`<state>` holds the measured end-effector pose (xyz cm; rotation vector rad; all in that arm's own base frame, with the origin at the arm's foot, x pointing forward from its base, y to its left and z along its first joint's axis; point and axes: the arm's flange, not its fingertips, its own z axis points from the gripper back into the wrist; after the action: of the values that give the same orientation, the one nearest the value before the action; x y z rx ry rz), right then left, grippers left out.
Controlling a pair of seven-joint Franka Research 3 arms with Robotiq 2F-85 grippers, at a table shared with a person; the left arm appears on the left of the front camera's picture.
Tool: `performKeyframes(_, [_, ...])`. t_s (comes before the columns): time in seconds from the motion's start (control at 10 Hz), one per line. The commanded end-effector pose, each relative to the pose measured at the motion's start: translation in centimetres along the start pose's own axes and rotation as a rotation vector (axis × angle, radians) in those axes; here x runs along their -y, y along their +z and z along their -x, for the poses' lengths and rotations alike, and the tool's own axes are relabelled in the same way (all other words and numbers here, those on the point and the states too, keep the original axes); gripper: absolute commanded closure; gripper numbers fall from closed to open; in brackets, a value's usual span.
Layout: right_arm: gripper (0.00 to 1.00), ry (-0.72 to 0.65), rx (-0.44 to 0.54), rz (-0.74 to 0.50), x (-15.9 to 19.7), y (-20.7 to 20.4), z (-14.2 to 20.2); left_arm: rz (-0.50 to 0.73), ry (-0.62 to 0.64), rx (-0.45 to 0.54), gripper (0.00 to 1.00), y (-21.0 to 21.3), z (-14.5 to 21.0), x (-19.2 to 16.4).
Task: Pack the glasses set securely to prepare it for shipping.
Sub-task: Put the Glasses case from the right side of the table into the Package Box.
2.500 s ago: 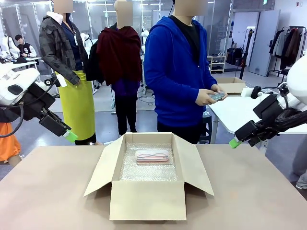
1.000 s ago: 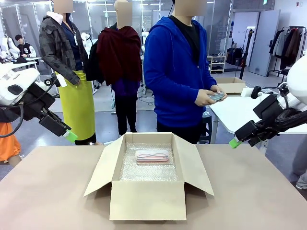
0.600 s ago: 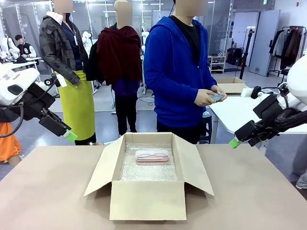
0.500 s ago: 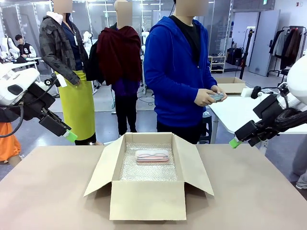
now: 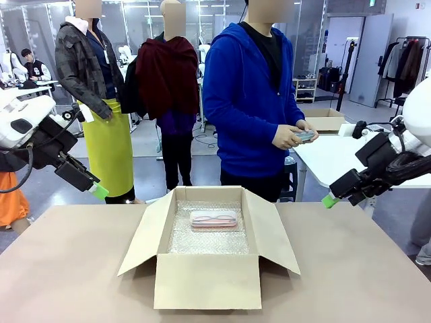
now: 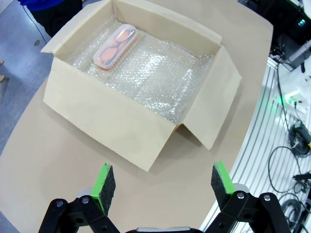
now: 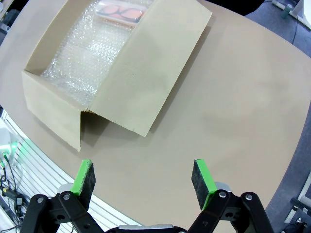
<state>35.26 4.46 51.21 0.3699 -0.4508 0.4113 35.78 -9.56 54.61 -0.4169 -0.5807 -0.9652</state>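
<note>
At the bottom of the left wrist view the black left gripper (image 6: 163, 180) stands fully spread, its two green pads (image 6: 104, 182) far apart with nothing between them and nothing touching them. Past the gap lie the tan tabletop (image 6: 63, 160) and, in the upper half of the frame, an open brown cardboard box (image 6: 112, 116) lined with clear bubble wrap (image 6: 155, 73). In the front view this gripper hangs at mid-left, above the table and well apart from the box. The black right gripper (image 7: 144, 177) is released just as wide at the bottom of the right wrist view, its pads bare and holding nothing, with tabletop beneath and one unfolded flap (image 7: 146, 73) of the box in the upper part of that frame. In the front view it hangs at mid-right, likewise well apart from the box. The pale pink oblong case with a see-through top (image 5: 213, 219), eyeglasses (image 6: 118, 42) showing through it, lies flat on the bubble wrap toward the far wall of the box, in the centre of the front view. The mint green case (image 5: 305, 135) is at upper right of centre in that view, grasped in both hands (image 5: 289, 138) of a person in a blue hooded jacket (image 5: 242, 101) who stands behind the table.
</note>
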Motion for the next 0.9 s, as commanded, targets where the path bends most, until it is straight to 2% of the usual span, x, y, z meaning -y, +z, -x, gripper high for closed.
performKeyframes(0.0, [0.0, 0.022, 0.007, 0.007, 0.21, -0.16, 0.0, 0.016, -0.018, 0.016, 0.0, 0.17, 0.05, -0.21])
performKeyframes(0.8, [0.0, 0.022, 0.007, 0.007, 0.21, -0.16, 0.0, 0.016, -0.018, 0.016, 0.0, 0.17, 0.05, -0.21])
